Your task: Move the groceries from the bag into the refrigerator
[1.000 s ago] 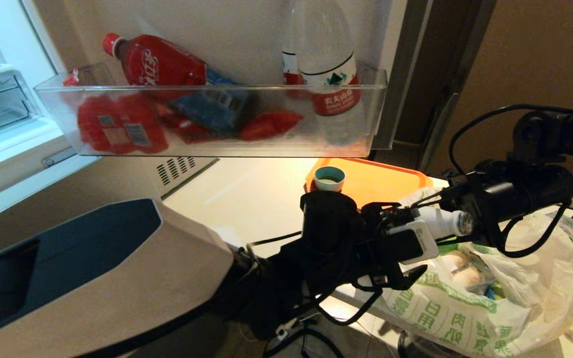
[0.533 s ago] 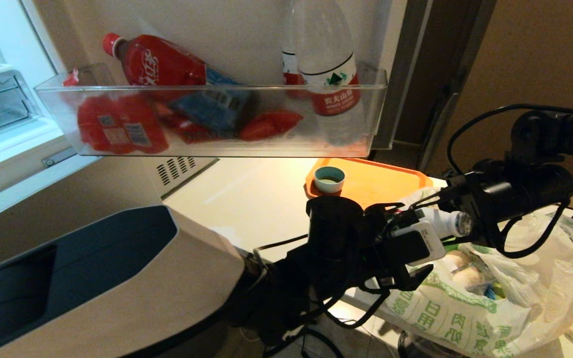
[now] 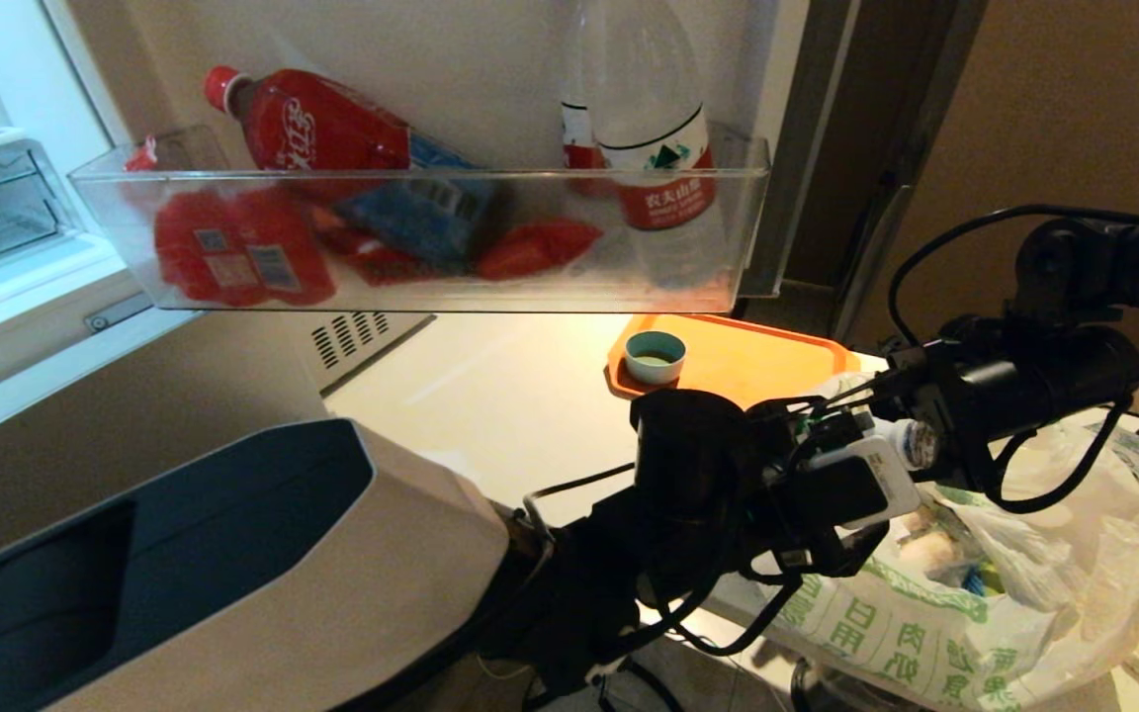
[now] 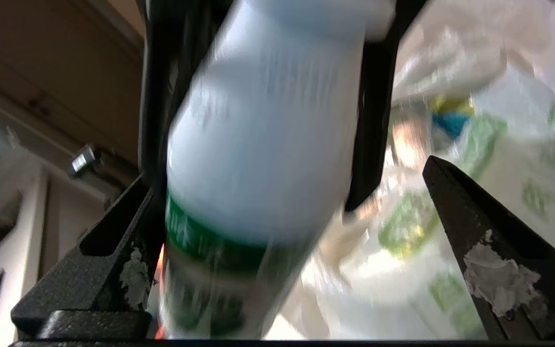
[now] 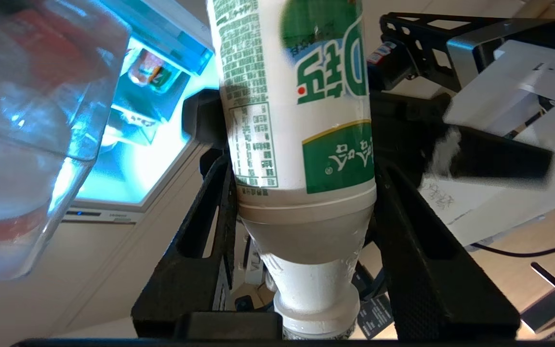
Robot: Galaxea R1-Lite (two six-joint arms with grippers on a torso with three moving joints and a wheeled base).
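Holding item one, the white bottle (image 5: 301, 144) with green label: the right gripper (image 5: 306, 217) is clamped on it at the shoulder just above the neck, one black jaw pressed to each side, the bottle lying roughly level over the mouth of the bag (image 3: 935, 633). Left gripper (image 4: 297, 270): jaws spread wide, one on each side of the bottle's far end, with clear space at one jaw and the other close beside the label; no contact can be confirmed. Change over the last second: the left arm has slid along toward the right gripper, its wrist camera box now covering most of the bottle in the head view, while the right gripper has kept its place and its grip. Judgement: this reads as a hand-over being prepared, the open gripper still to close before the bottle can pass toward the refrigerator (image 3: 26, 168). Remaining stock: pale lumps (image 3: 925, 549) and other packs sit in the bag below both grippers. Door bin (image 3: 411, 242), beyond and above the left gripper, holds red packs and a clear water bottle (image 3: 654, 138).
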